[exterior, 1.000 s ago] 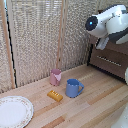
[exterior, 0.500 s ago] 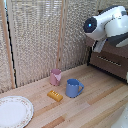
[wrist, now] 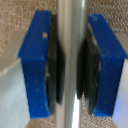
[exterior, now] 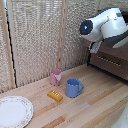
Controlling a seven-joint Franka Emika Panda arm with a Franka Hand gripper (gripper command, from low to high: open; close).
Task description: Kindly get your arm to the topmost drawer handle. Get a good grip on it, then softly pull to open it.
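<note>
Gripping drawer handle [wrist: 70, 60] in hand [wrist: 70, 65] | pink cup [exterior: 55, 76], blue mug [exterior: 73, 88], plate [exterior: 14, 111] well apart

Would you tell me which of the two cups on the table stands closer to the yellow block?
The blue cup with the handle stands closer to the yellow block; the pink cup stands farther back, toward the screen.

The arm [exterior: 107, 25] is glossy white with bulky, rounded links and a dark round joint cap lit blue at its centre. A dark band runs beneath the white shell. The pincer [wrist: 70, 62] has bright blue blocks with dark inner pads.
</note>
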